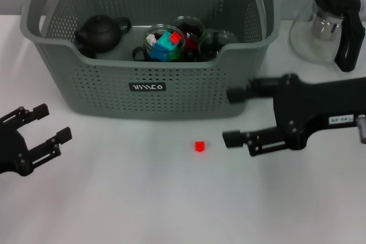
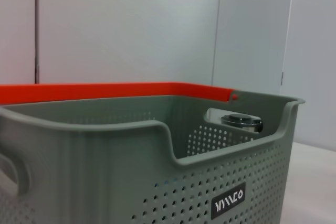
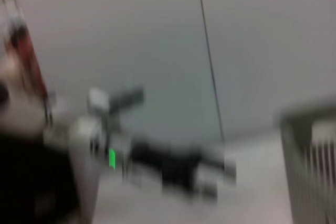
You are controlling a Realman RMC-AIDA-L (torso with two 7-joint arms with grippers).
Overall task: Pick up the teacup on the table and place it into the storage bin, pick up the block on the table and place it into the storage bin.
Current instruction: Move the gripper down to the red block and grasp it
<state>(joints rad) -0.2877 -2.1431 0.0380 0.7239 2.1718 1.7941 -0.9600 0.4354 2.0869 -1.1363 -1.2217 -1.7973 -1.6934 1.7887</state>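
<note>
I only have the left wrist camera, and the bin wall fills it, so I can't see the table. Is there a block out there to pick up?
Observer: Yes. A small red block lies on the table in front of the bin, a little right of its label.
Operator: Which gripper is nearer to it?
Observer: The right gripper. It is open, just to the block's right. The left gripper is also open, out by the bin's left front corner.
Operator: What is in the bin?
Observer: A dark teapot and glass cups holding coloured blocks.
</note>
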